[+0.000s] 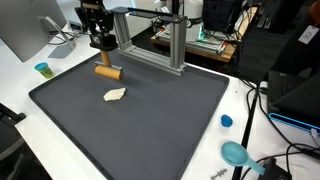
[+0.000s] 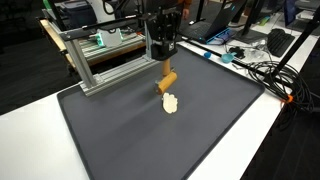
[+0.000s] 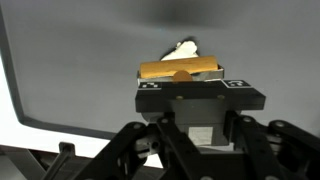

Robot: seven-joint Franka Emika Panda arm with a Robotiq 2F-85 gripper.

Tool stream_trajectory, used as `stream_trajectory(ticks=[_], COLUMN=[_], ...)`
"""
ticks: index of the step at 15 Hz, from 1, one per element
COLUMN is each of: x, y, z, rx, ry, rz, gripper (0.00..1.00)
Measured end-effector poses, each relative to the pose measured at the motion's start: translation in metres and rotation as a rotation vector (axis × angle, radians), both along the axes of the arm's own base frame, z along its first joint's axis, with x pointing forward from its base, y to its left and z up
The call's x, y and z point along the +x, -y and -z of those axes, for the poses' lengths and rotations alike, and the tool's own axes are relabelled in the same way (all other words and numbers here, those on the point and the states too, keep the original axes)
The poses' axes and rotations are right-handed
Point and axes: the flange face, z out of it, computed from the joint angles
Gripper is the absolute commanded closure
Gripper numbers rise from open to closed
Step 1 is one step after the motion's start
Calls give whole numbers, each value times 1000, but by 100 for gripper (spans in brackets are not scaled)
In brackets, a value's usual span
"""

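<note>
Starting at the far left, a monitor [image 1: 22, 30] stands on the white table [image 1: 15, 92], and 1 small cup [image 1: 42, 69] sits just off the edge of the dark mat [image 1: 150, 125].

Moving right, here is the gripper [image 1: 99, 36], pointing straight down over the far left part of the mat. Its jaws are clamped on the upright handle of 1 wooden cylinder [image 1: 108, 72]. The wrist view backs that up: the wooden cylinder [image 3: 180, 70] lies crosswise beyond the fingertips, in a metal bracket. In an exterior view it hangs low under the gripper [image 2: 164, 62], well clear of the mat.

A shade to the right, 1 pale piece [image 1: 115, 95] lies flat on the mat, near the cylinder but apart from it.

Further right, at the far edge, stands a metal frame [image 1: 176, 45]. Off the mat's right side, a blue cap [image 1: 226, 121] and a teal scoop [image 1: 236, 153] rest on the table.

Now the handling. The cylinder looks stiff and light, probably plain wood, so it should not be fragile. It is round and smooth, though, so it could roll once on the mat or swivel in a loose pinch. The handle looks like the best place to hold it, squeezing across its width.
</note>
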Motion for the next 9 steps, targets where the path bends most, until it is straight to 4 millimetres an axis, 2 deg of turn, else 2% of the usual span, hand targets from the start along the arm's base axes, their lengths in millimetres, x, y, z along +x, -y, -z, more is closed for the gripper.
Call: stream_trajectory(ticks=[4, 9], x=[-1, -2], y=[4, 13], z=[6, 26], rx=[-33, 20], ry=[38, 60], rz=[-211, -460], gripper=[78, 78])
